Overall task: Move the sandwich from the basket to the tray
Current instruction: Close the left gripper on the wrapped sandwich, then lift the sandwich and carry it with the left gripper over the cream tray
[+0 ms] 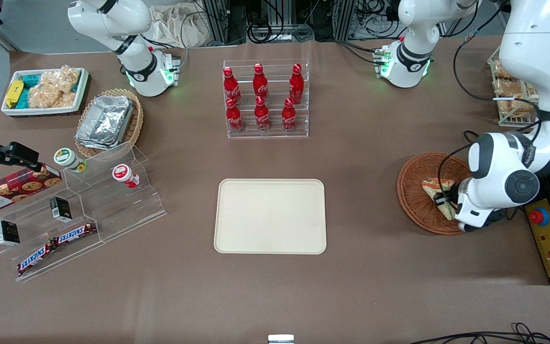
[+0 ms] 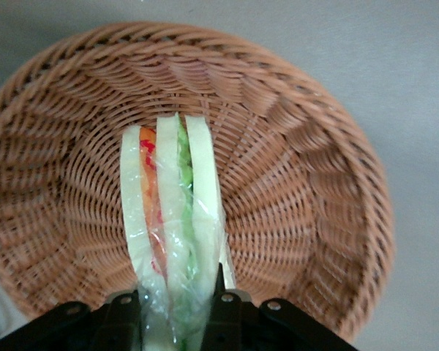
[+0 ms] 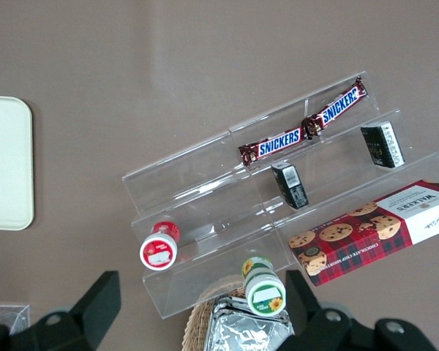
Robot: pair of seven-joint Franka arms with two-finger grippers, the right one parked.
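Observation:
The wrapped sandwich (image 1: 435,188) (image 2: 173,219), a wedge of white bread with green and orange-red layers, lies in the reddish-brown wicker basket (image 1: 411,191) (image 2: 314,183) at the working arm's end of the table. My gripper (image 1: 444,200) (image 2: 174,311) is down inside the basket, its two black fingers (image 2: 223,311) pressed on either side of the sandwich's narrow end, shut on it. The cream-beige tray (image 1: 270,216) sits bare at the table's middle, well away from the basket toward the parked arm's end.
A clear rack of red cola bottles (image 1: 263,98) stands farther from the camera than the tray. A stepped acrylic shelf (image 1: 79,215) with snacks, a foil-container basket (image 1: 108,122) and a white snack bin (image 1: 46,91) lie toward the parked arm's end. A yellow control box (image 1: 549,239) sits beside the basket.

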